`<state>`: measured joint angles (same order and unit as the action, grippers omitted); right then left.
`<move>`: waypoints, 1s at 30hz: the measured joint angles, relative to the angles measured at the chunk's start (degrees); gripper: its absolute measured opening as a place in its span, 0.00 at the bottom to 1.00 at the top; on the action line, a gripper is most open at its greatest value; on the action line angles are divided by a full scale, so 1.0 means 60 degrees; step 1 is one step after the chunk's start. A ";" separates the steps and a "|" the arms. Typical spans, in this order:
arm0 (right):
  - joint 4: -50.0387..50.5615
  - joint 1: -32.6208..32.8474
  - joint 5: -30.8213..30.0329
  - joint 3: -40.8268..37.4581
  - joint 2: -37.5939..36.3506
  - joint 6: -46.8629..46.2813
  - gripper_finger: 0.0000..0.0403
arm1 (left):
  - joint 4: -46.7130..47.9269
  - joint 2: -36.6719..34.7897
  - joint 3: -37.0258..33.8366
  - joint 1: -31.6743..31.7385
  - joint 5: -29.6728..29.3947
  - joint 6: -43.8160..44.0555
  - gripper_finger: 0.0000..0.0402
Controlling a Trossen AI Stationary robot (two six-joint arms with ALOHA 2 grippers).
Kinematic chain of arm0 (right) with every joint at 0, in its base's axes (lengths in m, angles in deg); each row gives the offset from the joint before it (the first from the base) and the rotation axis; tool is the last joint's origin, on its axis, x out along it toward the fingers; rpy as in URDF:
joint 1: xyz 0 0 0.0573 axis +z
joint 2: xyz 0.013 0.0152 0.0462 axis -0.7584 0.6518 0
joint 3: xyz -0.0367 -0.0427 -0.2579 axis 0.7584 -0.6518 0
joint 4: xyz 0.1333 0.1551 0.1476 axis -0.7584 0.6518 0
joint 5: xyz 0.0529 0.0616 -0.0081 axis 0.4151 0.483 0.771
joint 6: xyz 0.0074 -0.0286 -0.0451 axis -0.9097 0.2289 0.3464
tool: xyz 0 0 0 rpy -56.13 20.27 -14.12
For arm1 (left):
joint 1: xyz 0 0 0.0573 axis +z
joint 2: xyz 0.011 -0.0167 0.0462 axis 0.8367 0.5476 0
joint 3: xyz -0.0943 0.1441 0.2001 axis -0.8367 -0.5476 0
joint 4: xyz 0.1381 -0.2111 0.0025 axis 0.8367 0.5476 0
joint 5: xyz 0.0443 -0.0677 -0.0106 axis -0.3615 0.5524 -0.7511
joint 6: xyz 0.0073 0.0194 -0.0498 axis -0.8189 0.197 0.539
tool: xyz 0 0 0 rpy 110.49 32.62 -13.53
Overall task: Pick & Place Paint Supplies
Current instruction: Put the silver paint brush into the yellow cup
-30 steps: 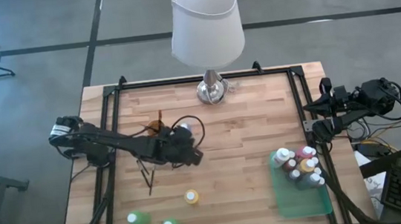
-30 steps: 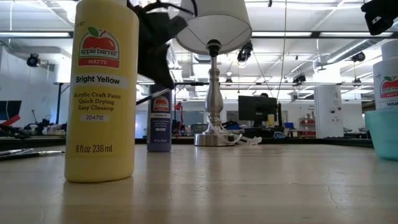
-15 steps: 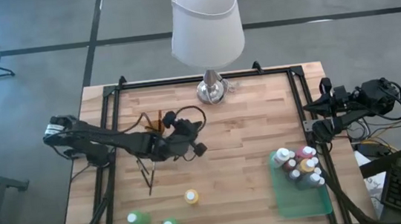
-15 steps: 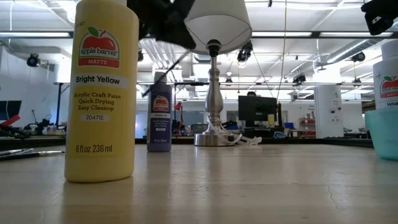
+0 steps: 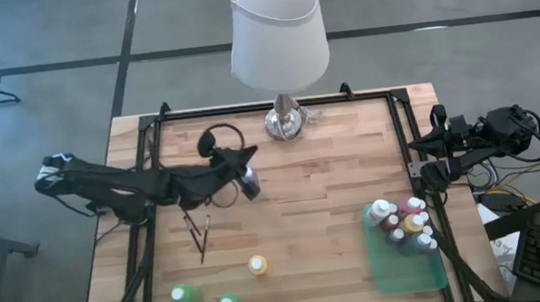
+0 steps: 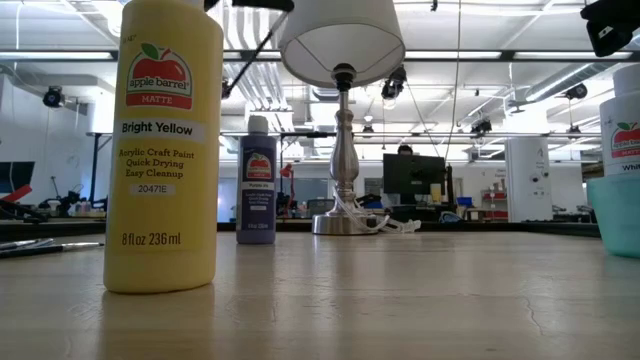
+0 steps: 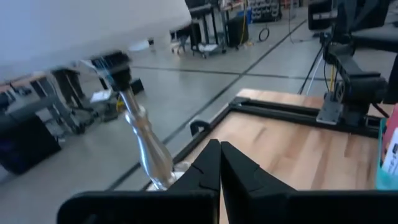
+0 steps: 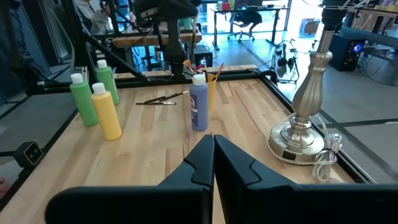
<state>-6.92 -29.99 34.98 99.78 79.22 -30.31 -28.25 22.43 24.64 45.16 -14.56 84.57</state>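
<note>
The purple bottle [image 8: 199, 102] stands upright, cap up, left of centre on the wooden surface [image 5: 323, 181]. Just beside it sits an orange cup [image 8: 210, 87] with brushes poking up. Two dark paintbrushes [image 5: 199, 237] lie flat at the lower left, long axes running roughly up and down the frame. A yellow bottle [image 5: 258, 265] and two green bottles [image 5: 187, 294] stand upright near the bottom edge. At the lower right, a green tray [image 5: 403, 268] holds a cluster of upright bottles [image 5: 404, 225]. The left gripper [image 5: 250, 181] hangs above the purple bottle, its fingers pressed together and empty. The right gripper [image 5: 422, 177] waits at the right edge, fingers closed on nothing. A lamp [image 5: 275, 30] stands at the top.
</note>
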 joint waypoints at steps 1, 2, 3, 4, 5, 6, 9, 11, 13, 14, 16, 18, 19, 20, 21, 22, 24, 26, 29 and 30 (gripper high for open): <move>0.0000 0.0000 -0.0003 0.0000 0.0000 -0.0003 0.02 | -0.0021 -0.0125 -0.0004 0.0000 0.0000 -0.0179 0.00; 0.0000 0.0000 0.0000 0.0000 0.0000 -0.0004 0.02 | -0.0052 -0.0245 -0.0004 0.0000 0.0000 -0.0300 0.00; 0.0000 0.0001 -0.0003 0.0000 0.0000 -0.0003 0.02 | -0.0063 -0.0367 -0.0004 -0.0003 0.0000 -0.0447 0.00; 0.0000 0.0000 -0.0002 0.0000 0.0000 -0.0002 0.02 | -0.0062 -0.0474 -0.0004 -0.0004 -0.0021 -0.0600 0.00; 0.0000 0.0002 0.0000 0.0000 0.0000 -0.0002 0.02 | -0.0077 -0.0575 -0.0004 -0.0004 -0.0078 -0.0731 0.00; 0.0000 0.0000 0.0000 -0.0003 0.0000 -0.0004 0.02 | -0.0078 -0.0662 -0.0004 -0.0004 -0.0163 -0.0878 0.00; 0.0000 0.0001 0.0000 -0.0003 0.0000 -0.0004 0.02 | -0.0081 -0.0900 -0.0004 0.0007 -0.0292 -0.1344 0.00; 0.0000 0.0000 0.0000 0.0000 0.0000 -0.0004 0.02 | -0.0132 -0.1000 -0.0007 0.0035 -0.0420 -0.1600 0.00; 0.0000 0.0002 -0.0004 0.0000 -0.0001 -0.0004 0.02 | -0.0150 -0.1061 -0.0036 0.0103 -0.0504 -0.1768 0.00; 0.0000 0.0000 -0.0002 -0.0002 0.0000 -0.0004 0.02 | -0.0239 -0.1079 -0.0093 0.0179 -0.0509 -0.1864 0.00; 0.0000 0.0001 -0.0001 -0.0002 0.0000 -0.0001 0.02 | -0.0565 -0.1112 -0.0312 0.0348 -0.0510 -0.2037 0.00; 0.0000 0.0003 -0.0004 -0.0001 -0.0003 -0.0004 0.02 | -0.1077 -0.1148 -0.0599 0.0559 -0.0487 -0.2224 0.00; 0.0000 0.0000 -0.0004 -0.0003 0.0000 0.0000 0.02 | -0.1353 -0.1187 -0.0758 0.0677 -0.0425 -0.2327 0.00; 0.0000 0.0000 0.0000 -0.0002 0.0000 -0.0003 0.02 | -0.1666 -0.1219 -0.0930 0.0789 -0.0351 -0.2457 0.00; 0.0000 0.0000 0.0000 0.0000 0.0000 -0.0003 0.02 | -0.2061 -0.1266 -0.1111 0.0913 -0.0195 -0.2624 0.00; 0.0000 0.0000 -0.0004 0.0000 0.0000 -0.0004 0.02 | -0.2347 -0.1325 -0.1290 0.1035 -0.0025 -0.2764 0.00; 0.0000 0.0003 -0.0003 0.0000 0.0000 0.0000 0.02 | -0.2794 -0.1479 -0.1595 0.1246 0.0260 -0.2942 0.00; 0.0000 0.0003 0.0000 -0.0001 0.0000 -0.0001 0.02 | -0.3117 -0.1742 -0.1870 0.1448 0.0434 -0.2989 0.00; 0.0000 0.0000 0.0000 0.0000 0.0000 -0.0001 0.02 | -0.3287 -0.2272 -0.2265 0.1670 0.0441 -0.2979 0.00; 0.0000 0.0000 -0.0004 -0.0002 -0.0002 -0.0004 0.02 | -0.3301 -0.2446 -0.2404 0.1723 0.0473 -0.2972 0.00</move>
<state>-6.92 -29.99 34.96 99.77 79.21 -30.33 -48.06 7.75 10.21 55.50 -11.72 66.74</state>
